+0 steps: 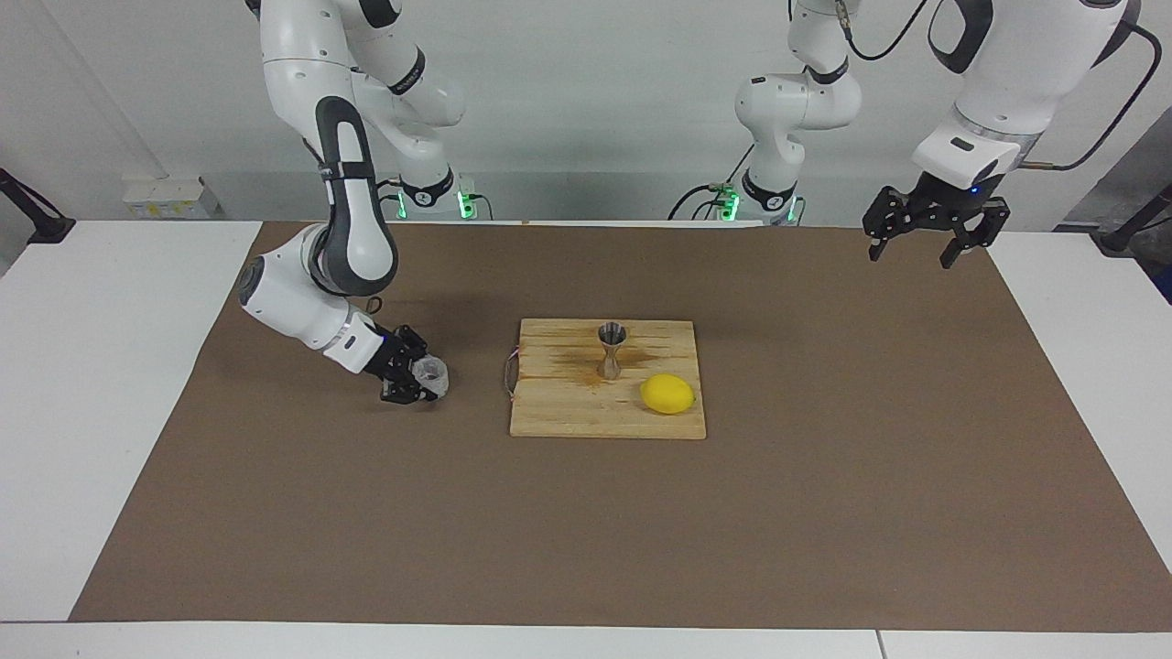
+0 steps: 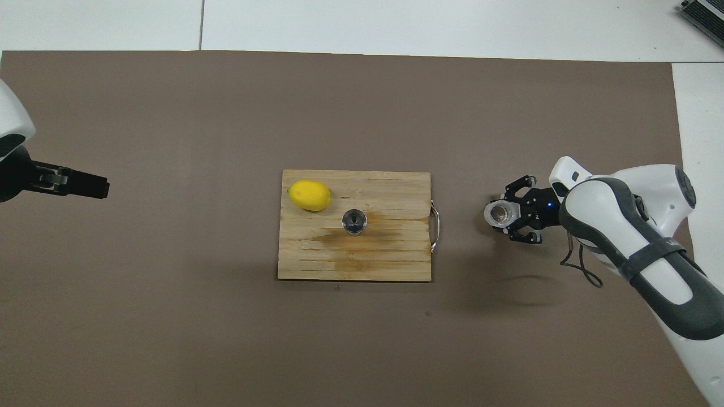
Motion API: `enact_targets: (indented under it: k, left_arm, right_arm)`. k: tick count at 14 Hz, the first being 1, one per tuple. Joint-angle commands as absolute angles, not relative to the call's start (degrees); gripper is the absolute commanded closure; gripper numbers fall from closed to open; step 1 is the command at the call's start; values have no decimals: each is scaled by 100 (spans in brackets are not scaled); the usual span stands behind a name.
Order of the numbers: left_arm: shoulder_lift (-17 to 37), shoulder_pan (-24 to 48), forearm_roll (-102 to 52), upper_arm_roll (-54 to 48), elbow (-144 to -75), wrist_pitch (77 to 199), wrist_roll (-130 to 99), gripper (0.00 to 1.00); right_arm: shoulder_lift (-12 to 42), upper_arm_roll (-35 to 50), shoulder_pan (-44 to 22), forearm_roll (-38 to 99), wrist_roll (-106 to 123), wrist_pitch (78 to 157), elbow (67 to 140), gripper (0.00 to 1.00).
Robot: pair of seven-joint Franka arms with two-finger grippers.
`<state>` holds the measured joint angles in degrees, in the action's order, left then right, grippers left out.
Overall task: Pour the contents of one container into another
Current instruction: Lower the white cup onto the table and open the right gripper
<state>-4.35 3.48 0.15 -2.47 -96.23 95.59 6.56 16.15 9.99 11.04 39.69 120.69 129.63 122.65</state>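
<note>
Glass cup (image 1: 430, 375): small, squat, clear, textured wall, upright, mouth up. In the overhead view something brownish shows inside it (image 2: 500, 213); can't tell how much or what it is. It is low at the brown mat (image 1: 586, 531), toward the right arm's end of the table, beside the cutting board's handle end but apart from it. Can't tell if its base touches the mat.

Right gripper (image 1: 409, 377): comes in low and slanted from the side, fingers clamped on the cup's wall, one each side.

Jigger (image 1: 612, 350): silvery metal, hourglass shape, two cones joined at a narrow waist. Stands upright on the wooden cutting board (image 1: 568, 412), near the board's middle. The overhead view looks straight into its top cone (image 2: 354, 220): dark inside, contents not readable. A darker orange-brown stain marks the wood around its base.

Lemon (image 1: 667, 394): on the same board, just beside the jigger, farther from the robots, toward the left arm's end. Not touching it.

Left gripper (image 1: 927, 233): waiting, raised over the mat at the left arm's end, jaws spread, nothing in them.
</note>
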Motion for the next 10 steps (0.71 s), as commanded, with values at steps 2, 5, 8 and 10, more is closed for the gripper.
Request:
enact_targets:
  k: [2,5,8,10]
  left_arm:
    - [-422,387,18,-211,-9624,9606,729,0]
    - [-422,387,18,-211,-9633,9606,738,0]
    - [-422,404,26,-220,-9633,9615,738,0]
    - [-422,404,26,-220,-9633,9615,729,0]
  right_arm:
    - [1617,1081,1187,4175,12278,13060,12287,14]
    - [1600,1081,1169,4227,12313,13166,12287,0]
    - [1328,1072,1125,4228,12235,13157,12278,0]
    - [1047,1063,1090,4140,12025,13122,12270,0]
